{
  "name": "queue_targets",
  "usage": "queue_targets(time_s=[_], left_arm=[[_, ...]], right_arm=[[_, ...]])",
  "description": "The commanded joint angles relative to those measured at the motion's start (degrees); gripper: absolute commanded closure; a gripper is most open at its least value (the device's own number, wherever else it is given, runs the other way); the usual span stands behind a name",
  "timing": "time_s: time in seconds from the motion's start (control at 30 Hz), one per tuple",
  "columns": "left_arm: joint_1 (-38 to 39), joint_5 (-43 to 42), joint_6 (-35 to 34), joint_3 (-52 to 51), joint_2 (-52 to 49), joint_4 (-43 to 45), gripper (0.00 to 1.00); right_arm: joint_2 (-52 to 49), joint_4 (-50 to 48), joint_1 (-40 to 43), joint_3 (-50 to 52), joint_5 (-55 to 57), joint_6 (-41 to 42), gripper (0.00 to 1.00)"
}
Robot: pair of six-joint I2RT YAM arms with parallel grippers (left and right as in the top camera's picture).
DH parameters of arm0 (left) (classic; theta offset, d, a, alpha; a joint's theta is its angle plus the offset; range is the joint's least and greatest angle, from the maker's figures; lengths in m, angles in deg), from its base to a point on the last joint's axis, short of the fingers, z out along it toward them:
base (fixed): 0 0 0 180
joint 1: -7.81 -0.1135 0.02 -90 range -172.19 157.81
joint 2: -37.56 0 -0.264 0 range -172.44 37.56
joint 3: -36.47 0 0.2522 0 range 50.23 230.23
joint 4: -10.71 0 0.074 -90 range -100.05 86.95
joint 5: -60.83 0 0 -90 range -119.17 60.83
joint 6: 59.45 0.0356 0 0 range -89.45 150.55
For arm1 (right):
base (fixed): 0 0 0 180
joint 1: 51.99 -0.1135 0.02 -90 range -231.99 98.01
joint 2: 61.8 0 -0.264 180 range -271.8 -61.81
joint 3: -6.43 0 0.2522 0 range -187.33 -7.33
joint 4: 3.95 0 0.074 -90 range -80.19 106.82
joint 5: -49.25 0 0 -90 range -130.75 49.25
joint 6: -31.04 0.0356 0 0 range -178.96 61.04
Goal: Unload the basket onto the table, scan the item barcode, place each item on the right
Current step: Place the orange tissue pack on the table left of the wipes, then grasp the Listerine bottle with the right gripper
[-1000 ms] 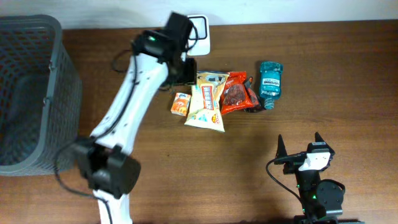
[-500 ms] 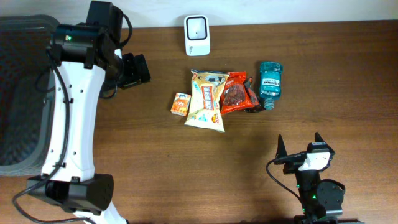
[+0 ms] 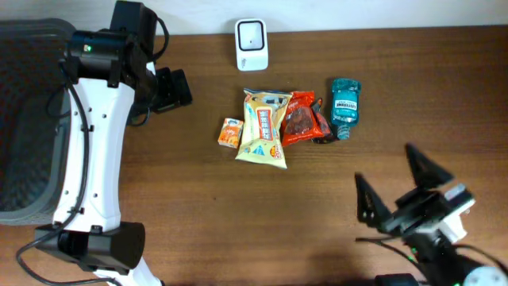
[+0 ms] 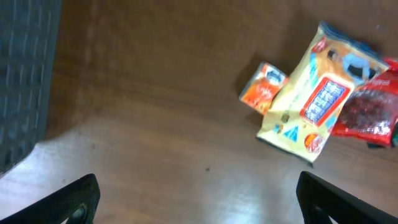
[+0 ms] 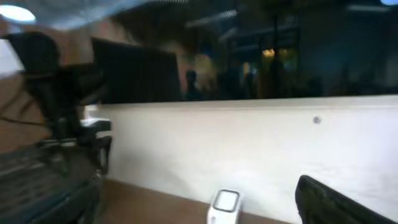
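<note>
Yellow snack packet (image 3: pixel 264 127) lies on a wooden counter (image 3: pixel 206 214)
Left pincer (image 3: pixel 171 87) gapes wide, empty; right pincer (image 3: pixel 383 164) likewise

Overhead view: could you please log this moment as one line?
left jaws open, empty | right jaws open, empty | yellow snack bag untouched near scanner

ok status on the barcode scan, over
Left gripper open, empty, near the basket. Right gripper open, empty. Snack bag, orange box, red bag, mouthwash bottle on the table, none picked. Scanner unobstructed.
</note>
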Motion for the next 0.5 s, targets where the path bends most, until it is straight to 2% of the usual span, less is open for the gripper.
queue_targets(time_s=[0.0,0.07,0.13,0.17,0.23,0.3,0.37,0.4,0.47], left_arm=[[-0.04,0.2,-0.52,0.39,0.66,0.04,0.01],[-0.04,0.2,-0.52,0.39,0.66,0.04,0.01],[-0.04,0.2,-0.52,0.39,0.66,0.04,0.01],[-0.04,0.2,-0.52,0.39,0.66,0.04,0.01],[-0.04,0.2,-0.52,0.39,0.66,0.04,0.01],[-0.04,0.2,-0.52,0.39,0.66,0.04,0.01],[-0.04,0.2,-0.52,0.39,0.66,0.04,0.01],[-0.04,0.2,-0.52,0.39,0.66,0.04,0.01],[-0.04,0.2,-0.52,0.39,0.66,0.04,0.01]], right_arm=[[-18.38,23.52,-0.33,-23.34,1.14,-13.81,0.01],[-38.38,45.03,-0.33,-46.86,1.01,-16.09,0.01],[-52.41,56.78,-0.33,-62.34,-6.84,-15.87,0.02],[-56.52,58.62,-0.33,-65.64,-10.78,-15.85,0.02],[-64.08,58.14,-0.33,-66.84,-26.73,-15.91,0.02],[-69.48,57.4,-0.33,-66.84,-28.02,-15.87,0.02],[-73.0,59.12,-1.38,-66.84,-4.87,-6.4,0.02],[-74.29,61.24,-3.06,-66.84,12.81,0.81,0.02],[-75.17,60.57,-4.39,-66.84,15.19,1.11,0.02]])
